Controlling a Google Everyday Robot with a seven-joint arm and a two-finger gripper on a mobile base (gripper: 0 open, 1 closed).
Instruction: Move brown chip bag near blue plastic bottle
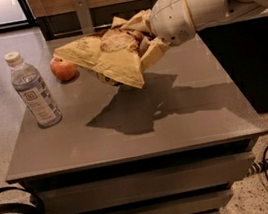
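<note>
Evidently, print on the blue plastic bottle was unreadable; the gripper clasped the brown chip bag above the table.

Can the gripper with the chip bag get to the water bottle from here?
Probably yes. The gripper holds the crinkly yellow-and-brown chip bag above the grey table, right of the clear bluish plastic bottle. Bare tabletop lies between them; only the red apple sits just behind that path.

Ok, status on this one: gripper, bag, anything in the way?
Gripper over rear of grey table, jaws shut on crinkly pale-yellow-and-brown chip bag, held airborne. Clear bluish plastic bottle upright, left side. Small red apple behind bottle, near bag's left corner.
</note>
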